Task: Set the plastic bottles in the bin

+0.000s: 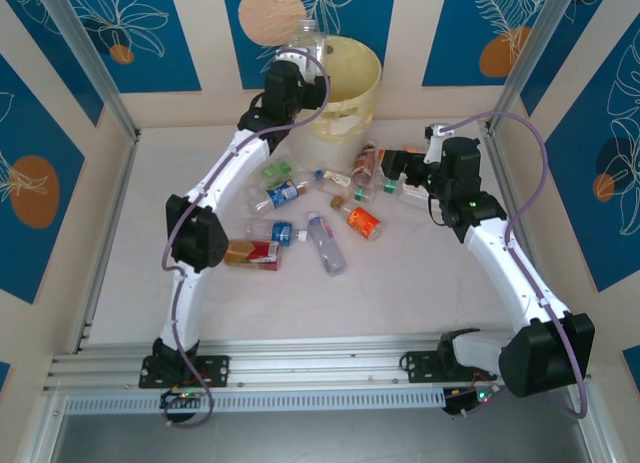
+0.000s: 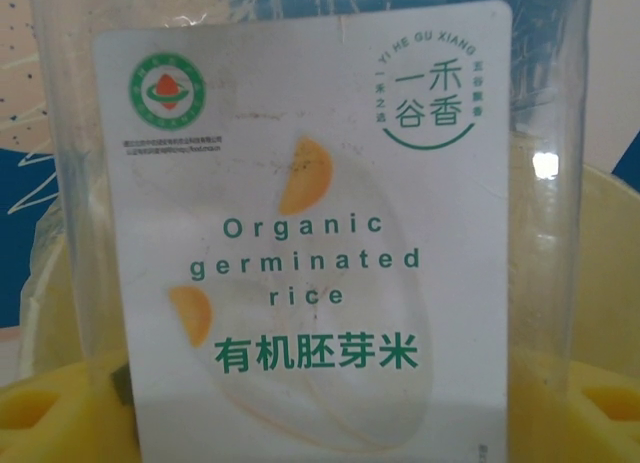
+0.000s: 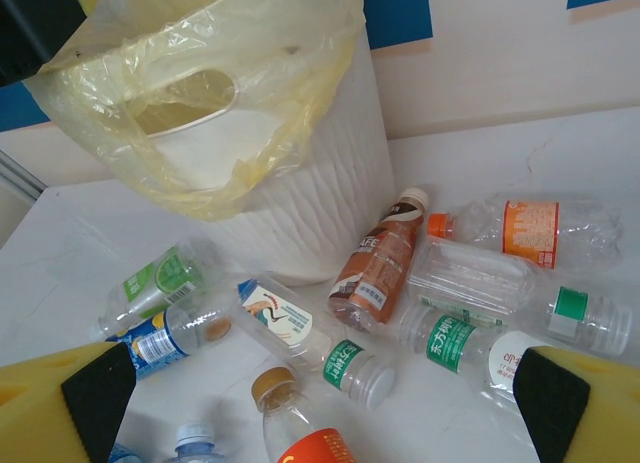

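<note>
My left gripper (image 1: 305,61) is raised at the near rim of the pale yellow bin (image 1: 350,78) and is opening around a clear plastic bottle (image 1: 308,33). In the left wrist view this bottle (image 2: 300,233) has a white label reading "Organic germinated rice" and sits between my yellow fingertips (image 2: 40,413). My right gripper (image 1: 392,170) hangs open over several plastic bottles lying on the table. Below its open fingers (image 3: 70,403) lie a brown coffee bottle (image 3: 378,263), an orange-labelled one (image 3: 530,233) and a green-labelled one (image 3: 350,358).
A yellow plastic liner (image 3: 200,83) drapes over the rim of the bin (image 3: 300,203). More bottles lie mid-table, among them a red-labelled one (image 1: 252,252), a blue-labelled one (image 1: 283,193) and an orange one (image 1: 363,221). Metal frame posts (image 1: 90,63) and walls close the table in.
</note>
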Available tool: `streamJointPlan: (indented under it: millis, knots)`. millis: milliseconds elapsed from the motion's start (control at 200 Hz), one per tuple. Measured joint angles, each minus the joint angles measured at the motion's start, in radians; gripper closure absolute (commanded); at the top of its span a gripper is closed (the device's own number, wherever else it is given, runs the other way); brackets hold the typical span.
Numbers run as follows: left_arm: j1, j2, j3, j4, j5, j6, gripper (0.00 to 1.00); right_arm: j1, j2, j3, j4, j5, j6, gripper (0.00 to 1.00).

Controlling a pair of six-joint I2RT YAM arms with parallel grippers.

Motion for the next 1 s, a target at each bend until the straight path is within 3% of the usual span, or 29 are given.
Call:
streamJointPlan:
  millis: [150, 255, 520, 1000]
  knots:
    - [0.000, 0.019, 0.072, -0.098, -0.010, -0.018, 0.17, -0.005, 0.000, 0.000, -0.008, 0.000, 0.000, 0.01]
    - [0.000, 0.019, 0.100, -0.170, -0.009, -0.018, 0.09, -0.007, 0.000, 0.000, -0.015, 0.000, 0.000, 0.01]
    - [0.000, -0.006, 0.106, -0.259, 0.022, -0.014, 0.00, -0.011, 0.008, 0.000, -0.018, 0.000, 0.004, 0.01]
    - [0.000, -0.051, 0.094, -0.329, 0.149, -0.002, 0.00, -0.023, 0.047, 0.000, -0.025, -0.004, 0.022, 0.01]
